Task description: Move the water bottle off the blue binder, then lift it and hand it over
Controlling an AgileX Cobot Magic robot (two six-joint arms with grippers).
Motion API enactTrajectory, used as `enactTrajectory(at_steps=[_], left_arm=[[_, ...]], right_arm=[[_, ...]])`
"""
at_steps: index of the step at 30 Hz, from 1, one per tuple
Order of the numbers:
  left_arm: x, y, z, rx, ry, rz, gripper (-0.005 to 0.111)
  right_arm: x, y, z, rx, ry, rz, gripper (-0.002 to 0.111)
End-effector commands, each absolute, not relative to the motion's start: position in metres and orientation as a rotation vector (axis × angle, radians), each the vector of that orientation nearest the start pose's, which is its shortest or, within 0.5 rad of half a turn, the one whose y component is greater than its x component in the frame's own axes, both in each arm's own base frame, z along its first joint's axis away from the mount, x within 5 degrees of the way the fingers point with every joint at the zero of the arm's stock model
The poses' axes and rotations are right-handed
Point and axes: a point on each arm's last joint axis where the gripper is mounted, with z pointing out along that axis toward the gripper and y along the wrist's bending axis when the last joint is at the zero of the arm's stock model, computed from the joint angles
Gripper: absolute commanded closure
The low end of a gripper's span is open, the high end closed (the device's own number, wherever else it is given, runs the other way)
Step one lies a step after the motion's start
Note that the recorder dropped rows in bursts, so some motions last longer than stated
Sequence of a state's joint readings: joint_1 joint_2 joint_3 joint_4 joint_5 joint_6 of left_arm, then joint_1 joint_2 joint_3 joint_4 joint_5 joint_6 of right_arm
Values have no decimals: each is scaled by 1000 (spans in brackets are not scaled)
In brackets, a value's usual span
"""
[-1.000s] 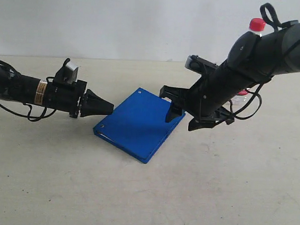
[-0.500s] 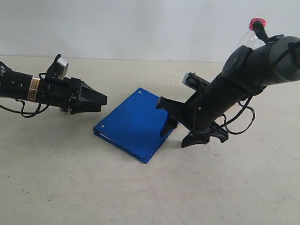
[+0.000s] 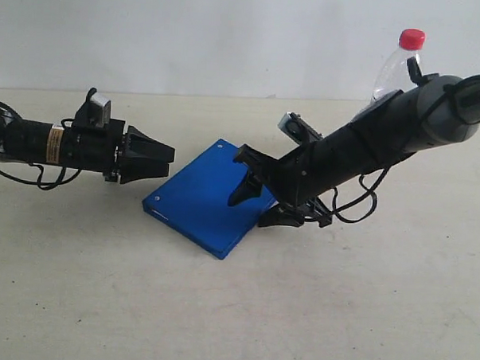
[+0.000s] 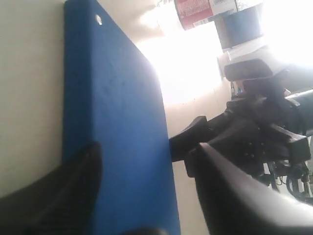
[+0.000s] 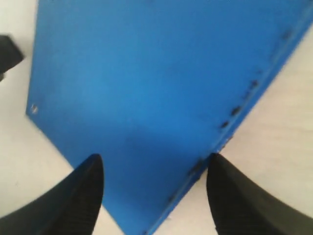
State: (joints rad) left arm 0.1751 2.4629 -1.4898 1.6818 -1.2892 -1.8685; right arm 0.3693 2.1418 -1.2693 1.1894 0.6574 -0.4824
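The blue binder (image 3: pixel 199 198) lies flat on the table with nothing on it. The water bottle (image 3: pixel 390 75) stands upright at the back right, red cap up, its lower half hidden behind my right arm. My right gripper (image 3: pixel 250 212) is open, low over the binder's right edge; its fingertips straddle that edge of the binder (image 5: pixel 146 73) in the right wrist view (image 5: pixel 155 160). My left gripper (image 3: pixel 171 163) is open just off the binder's left corner, pointing across the binder (image 4: pixel 117 122), with nothing between its fingers (image 4: pixel 149 147). The bottle's label (image 4: pixel 195 10) shows at the left wrist view's edge.
A pale tabletop (image 3: pixel 234 307) runs to a white wall behind. Black cables (image 3: pixel 366 205) hang from my right arm near the binder. The right gripper's body (image 4: pixel 244 142) shows in the left wrist view, and a left fingertip (image 5: pixel 7 54) in the right wrist view.
My right arm has dropped and swung left, bringing its open gripper onto the binder's right edge. The binder has slid slightly left. My left gripper has opened and drawn back a little.
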Motion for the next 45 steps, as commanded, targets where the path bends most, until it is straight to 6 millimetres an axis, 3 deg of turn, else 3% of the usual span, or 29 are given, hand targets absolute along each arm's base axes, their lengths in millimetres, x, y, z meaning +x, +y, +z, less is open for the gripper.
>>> enactTrajectory(at_steps=[1, 10, 14, 19, 26, 32, 37, 40, 45], left_arm=[[431, -10, 38, 104, 2360, -1529, 53], [431, -10, 38, 102, 2361, -1530, 53], [431, -10, 38, 95, 2363, -1532, 53], [431, -10, 38, 65, 2373, -1544, 53], [431, -10, 38, 62, 2374, -1545, 53], [431, -10, 38, 56, 2376, -1547, 53], [431, -10, 38, 96, 2363, -1532, 53], [431, -8, 38, 121, 2350, -1517, 53], [431, -4, 38, 111, 2348, -1513, 53]], right_arm=[[364, 207, 120, -60, 2698, 1272, 53], [354, 215, 131, -251, 2614, 1502, 53], [360, 213, 128, -204, 2608, 1402, 53], [377, 206, 124, 0, 2558, 1238, 54], [384, 207, 128, 124, 2475, 1271, 81], [388, 204, 122, 153, 2479, 1209, 84], [393, 197, 113, 53, 2462, 1023, 88], [394, 197, 114, -59, 2439, 975, 108], [390, 201, 116, -171, 2413, 1023, 108]])
